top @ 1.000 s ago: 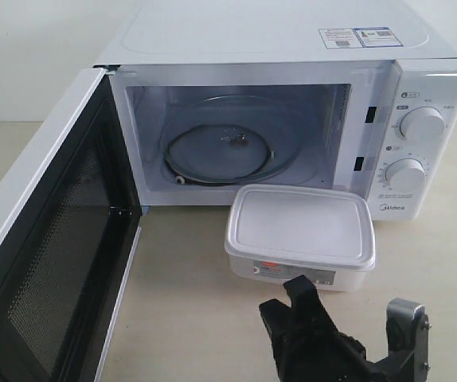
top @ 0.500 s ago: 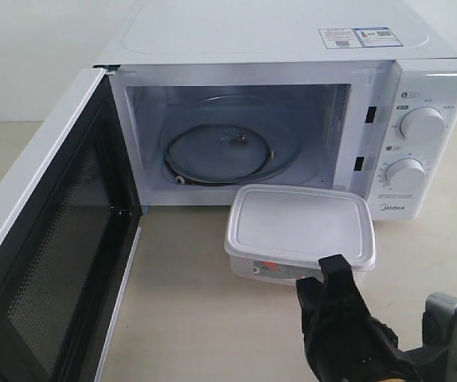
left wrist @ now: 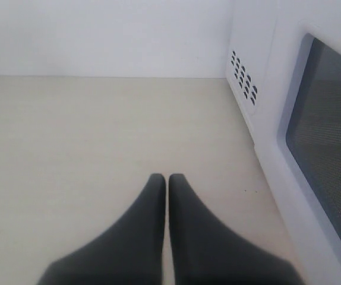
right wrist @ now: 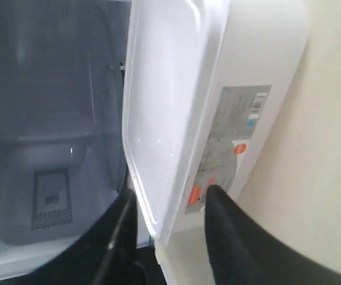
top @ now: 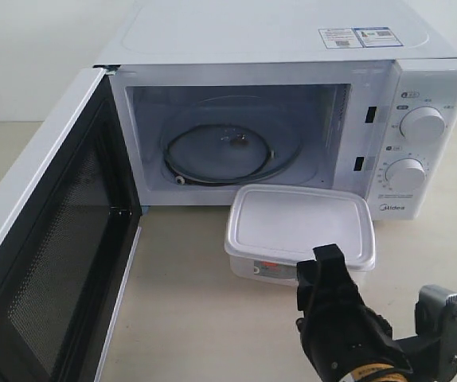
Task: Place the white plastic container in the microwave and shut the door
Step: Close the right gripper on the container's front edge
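The white plastic container (top: 298, 224) sits on the table right in front of the microwave (top: 276, 36), lid on and red-and-grey label (right wrist: 233, 148) facing me. The door (top: 45, 239) stands wide open on the left, and the cavity holds only the glass turntable (top: 220, 151). My right gripper (top: 381, 278) is open at the container's near side. In the right wrist view the gripper (right wrist: 170, 199) has the container's edge (right wrist: 170, 119) between its fingers, one fingertip (right wrist: 213, 193) against the label. My left gripper (left wrist: 167, 177) is shut over bare table beside the door's window (left wrist: 331, 154).
Two round dials (top: 421, 123) are on the microwave's panel at the right. The open door's mesh-lined inner face takes up the left side of the table. Pale table (top: 189, 310) lies between the door and the container.
My right gripper has shifted right and up to the container; its nearer finger now overlaps the labelled side. The container, door and left gripper have not moved.
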You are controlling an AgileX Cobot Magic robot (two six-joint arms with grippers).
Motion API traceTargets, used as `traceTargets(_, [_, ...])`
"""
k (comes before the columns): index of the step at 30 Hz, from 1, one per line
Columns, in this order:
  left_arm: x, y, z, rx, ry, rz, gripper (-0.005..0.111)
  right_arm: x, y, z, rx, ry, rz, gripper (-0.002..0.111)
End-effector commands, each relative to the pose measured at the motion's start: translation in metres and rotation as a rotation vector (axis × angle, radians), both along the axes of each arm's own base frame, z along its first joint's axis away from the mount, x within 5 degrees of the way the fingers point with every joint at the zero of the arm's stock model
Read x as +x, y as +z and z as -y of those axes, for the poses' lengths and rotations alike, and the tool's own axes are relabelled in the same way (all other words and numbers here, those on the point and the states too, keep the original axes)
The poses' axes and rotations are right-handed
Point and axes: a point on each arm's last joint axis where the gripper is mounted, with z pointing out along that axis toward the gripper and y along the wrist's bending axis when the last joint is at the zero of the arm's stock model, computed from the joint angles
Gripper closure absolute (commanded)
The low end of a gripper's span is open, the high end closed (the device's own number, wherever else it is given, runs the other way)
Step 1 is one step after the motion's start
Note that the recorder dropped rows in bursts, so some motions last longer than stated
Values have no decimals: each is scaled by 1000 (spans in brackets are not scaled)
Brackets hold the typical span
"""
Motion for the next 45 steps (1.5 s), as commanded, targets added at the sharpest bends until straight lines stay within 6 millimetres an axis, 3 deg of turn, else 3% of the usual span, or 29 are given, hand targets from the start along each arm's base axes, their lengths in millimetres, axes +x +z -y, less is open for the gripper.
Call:
traceTargets(1, [0, -1, 0, -7, -3, 2, 102, 11, 1, 6, 29, -18, -8, 71])
traceTargets(16, [0, -1, 0, -8, -3, 5, 102, 29, -1, 19, 23, -42, -26, 71])
traceTargets(29, [0, -1, 0, -8, -3, 5, 102, 40, -2, -2, 36, -24, -64, 71])
traceTargets(38, [0, -1, 0, -8, -3, 5, 102, 40, -3, 2, 29, -66, -73, 71])
traceTargets(45, [0, 0, 0, -8, -3, 7, 102, 50, -3, 10, 14, -70, -70, 71])
